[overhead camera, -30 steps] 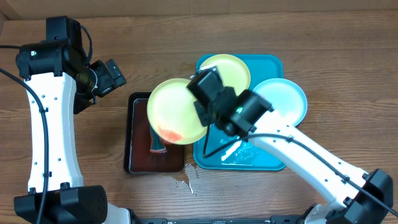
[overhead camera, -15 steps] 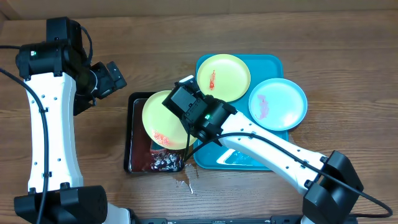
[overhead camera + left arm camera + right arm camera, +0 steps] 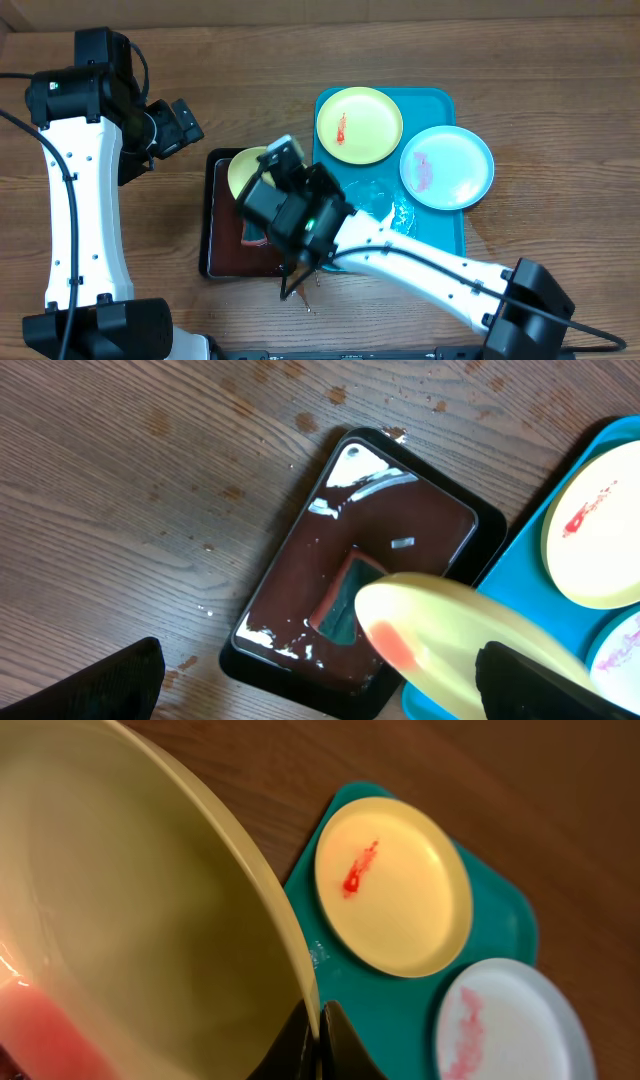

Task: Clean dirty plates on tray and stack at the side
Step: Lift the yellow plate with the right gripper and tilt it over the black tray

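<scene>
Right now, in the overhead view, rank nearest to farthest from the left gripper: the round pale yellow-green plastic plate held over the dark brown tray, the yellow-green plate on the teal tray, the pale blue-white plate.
1. Held yellow-green plate, over the dark brown tray, nearest the left gripper.
2. Red-smeared yellow-green plate, at the teal tray back.
3. Blue-white plate, at the tray's right edge.

Held plate (image 3: 150, 920) in right fingers (image 3: 338, 1055): smooth pale-yellow plastic, semi-gloss, red smear looks wet. Beyond those fingers: teal tray (image 3: 400, 1010) glossy plastic w/ wet glints; yellow plate (image 3: 395, 885) & pale blue plate (image 3: 510, 1020) smooth plastic. Ahead of matt black left fingers (image 3: 100, 682): dark tray (image 3: 300, 560) shiny, strong glare. Surface (image 3: 520, 60): matt wood grain.
</scene>
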Motion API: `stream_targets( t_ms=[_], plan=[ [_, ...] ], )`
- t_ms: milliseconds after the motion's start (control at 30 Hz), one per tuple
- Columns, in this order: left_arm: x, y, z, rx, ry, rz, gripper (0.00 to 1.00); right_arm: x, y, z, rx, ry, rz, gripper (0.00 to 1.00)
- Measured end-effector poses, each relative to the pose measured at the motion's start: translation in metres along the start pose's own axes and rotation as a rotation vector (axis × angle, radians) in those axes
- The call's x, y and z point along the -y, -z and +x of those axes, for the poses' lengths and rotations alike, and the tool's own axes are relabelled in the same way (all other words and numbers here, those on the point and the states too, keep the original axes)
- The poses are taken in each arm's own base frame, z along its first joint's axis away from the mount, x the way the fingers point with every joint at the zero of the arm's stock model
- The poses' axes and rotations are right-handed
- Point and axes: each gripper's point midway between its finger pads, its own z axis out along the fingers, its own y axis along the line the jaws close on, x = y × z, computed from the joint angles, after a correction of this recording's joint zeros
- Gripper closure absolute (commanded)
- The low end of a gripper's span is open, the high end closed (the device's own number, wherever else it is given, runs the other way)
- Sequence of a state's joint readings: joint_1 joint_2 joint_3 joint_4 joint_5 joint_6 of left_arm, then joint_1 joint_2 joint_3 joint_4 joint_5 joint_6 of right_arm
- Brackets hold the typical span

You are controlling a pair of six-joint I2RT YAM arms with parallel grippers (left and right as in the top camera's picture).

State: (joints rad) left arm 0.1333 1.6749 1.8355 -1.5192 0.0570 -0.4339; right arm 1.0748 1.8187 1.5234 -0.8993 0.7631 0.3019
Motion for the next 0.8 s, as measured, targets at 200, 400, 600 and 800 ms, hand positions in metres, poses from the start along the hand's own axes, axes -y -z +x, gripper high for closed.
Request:
stream_targets(
  t_ms=[200,400,600,800],
  plan=[
    [0.0,0.0,0.0,0.0,0.0,0.0,0.0,0.002,0.025,-0.006,0.1,0.075,0.137,0.96],
    [0.0,0.0,0.0,0.0,0.0,0.001,0.0,0.006,0.046,-0.015,0.194,0.106,0.247,0.96],
    [0.0,0.0,0.0,0.0,0.0,0.0,0.0,0.003,0.062,-0.019,0.248,0.128,0.291,0.96],
    [0.0,0.0,0.0,0.0,0.0,0.001,0.0,0.005,0.068,-0.021,0.274,0.134,0.323,0.96]
  ],
)
